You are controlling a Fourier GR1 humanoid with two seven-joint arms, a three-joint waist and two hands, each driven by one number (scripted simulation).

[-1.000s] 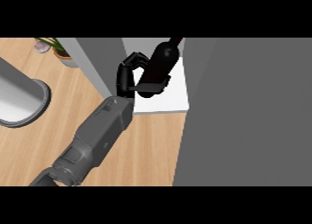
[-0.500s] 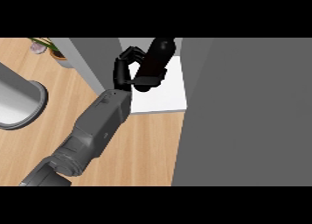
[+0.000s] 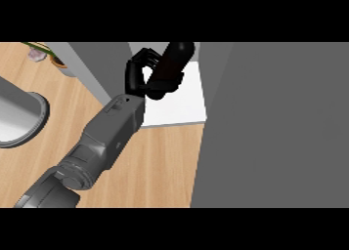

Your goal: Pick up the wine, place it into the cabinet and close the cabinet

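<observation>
Counter: robot hand around wine.

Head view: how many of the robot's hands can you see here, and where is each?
1. The left hand is at the upper middle, curled round the wine bottle above the cabinet's white shelf. No other hand shows; it lies outside the view.
</observation>
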